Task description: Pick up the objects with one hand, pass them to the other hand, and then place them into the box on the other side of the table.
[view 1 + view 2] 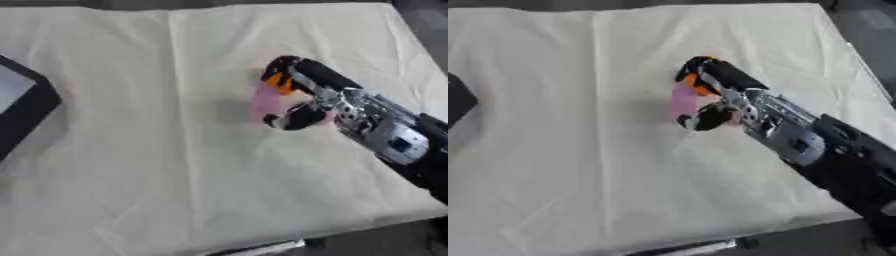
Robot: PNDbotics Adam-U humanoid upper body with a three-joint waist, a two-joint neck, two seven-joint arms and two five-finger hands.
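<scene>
Black right hand [302, 97] (orange object at its fingers), silver wrist, black forearm.

Stereo head pair, looking steeply down, close; both share cloth-covered table [131, 150], right view shifted.

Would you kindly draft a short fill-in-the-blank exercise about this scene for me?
1. The robot's ____ hand is curled around the pink object.
2. The dark box lies at the table's ____ edge.
3. The table is covered with a ____ -coloured cloth.
4. A patch of ____ colour shows between the fingers, above the pink object.

Missing words: right; left; cream; orange
</scene>
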